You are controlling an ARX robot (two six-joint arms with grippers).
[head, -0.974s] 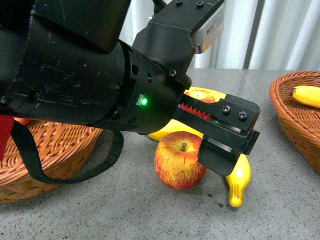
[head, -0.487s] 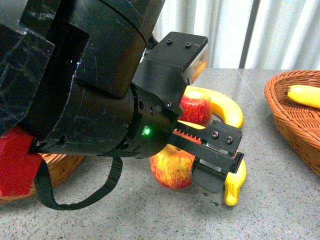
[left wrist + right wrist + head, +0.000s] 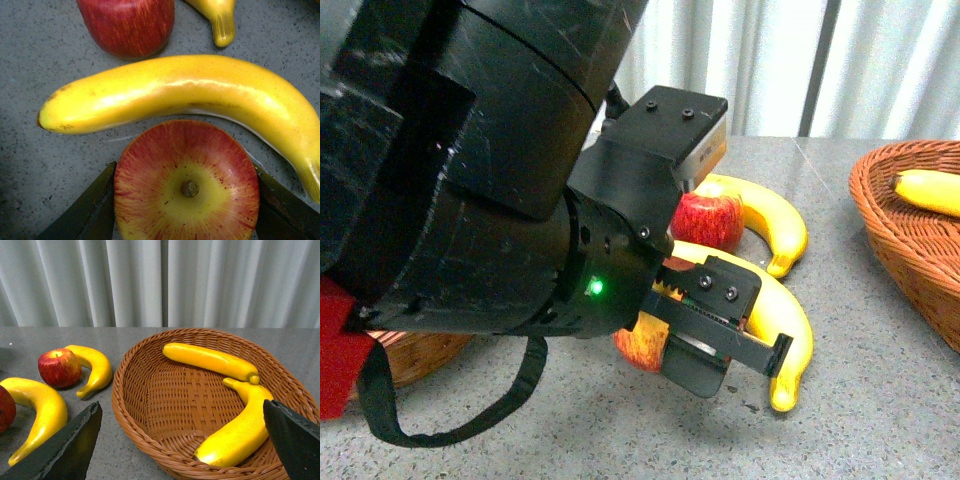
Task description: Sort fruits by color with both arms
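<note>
The near apple stood stem-up on the grey table, directly under the left wrist camera. The left gripper straddled it. One black finger lay along one side of the apple's outline and the second finger lay along the opposite side. The fingers were pressing the fruit, not only flanking it. In the front view the same apple was largely hidden behind the left gripper. The scuffed left arm filled the left half of that view, with a small green light lit on it.

The near banana lay on the table just beyond the near apple, curving around it. Past that banana stood the far apple, upright, next to the tip of the far banana. The front view showed the far apple seated in the inner curve of the far banana.

The right gripper was released, with its fingers spread wide and nothing between them. It faced the right basket. That basket held a straight banana and a curved banana, with their ends near each other.

The left basket showed only partly behind the left arm. A pale curtain hung behind the table.
</note>
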